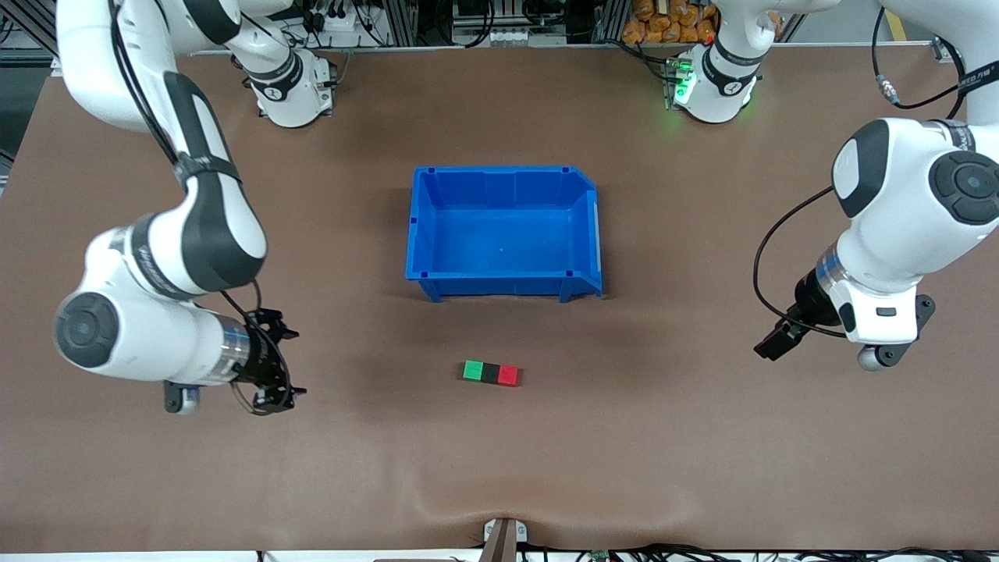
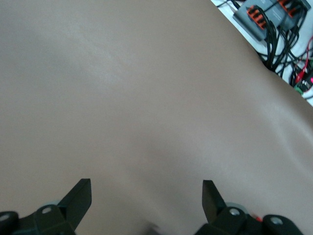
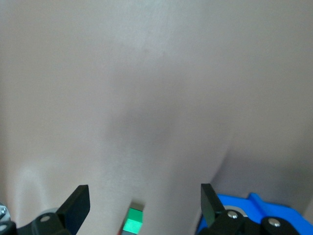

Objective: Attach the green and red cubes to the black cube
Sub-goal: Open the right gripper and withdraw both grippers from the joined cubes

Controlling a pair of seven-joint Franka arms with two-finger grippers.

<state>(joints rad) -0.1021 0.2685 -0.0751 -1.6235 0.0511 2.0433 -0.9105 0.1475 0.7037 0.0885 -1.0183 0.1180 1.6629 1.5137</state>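
Note:
The green cube (image 1: 473,369), the black cube (image 1: 490,372) and the red cube (image 1: 508,375) lie touching in one row on the brown table, black in the middle, green toward the right arm's end. The row is nearer to the front camera than the blue bin. My right gripper (image 1: 290,363) is open and empty over the table toward the right arm's end, well apart from the row. In the right wrist view, the green cube (image 3: 133,220) shows between the open fingers (image 3: 78,200). My left gripper (image 1: 771,346) is open and empty over bare table at the left arm's end (image 2: 146,196).
An empty blue bin (image 1: 425,226) stands in the middle of the table; its corner shows in the right wrist view (image 3: 266,210). Cables and boxes (image 2: 274,24) lie off the table's edge. A mat wrinkle (image 1: 503,511) lies at the front edge.

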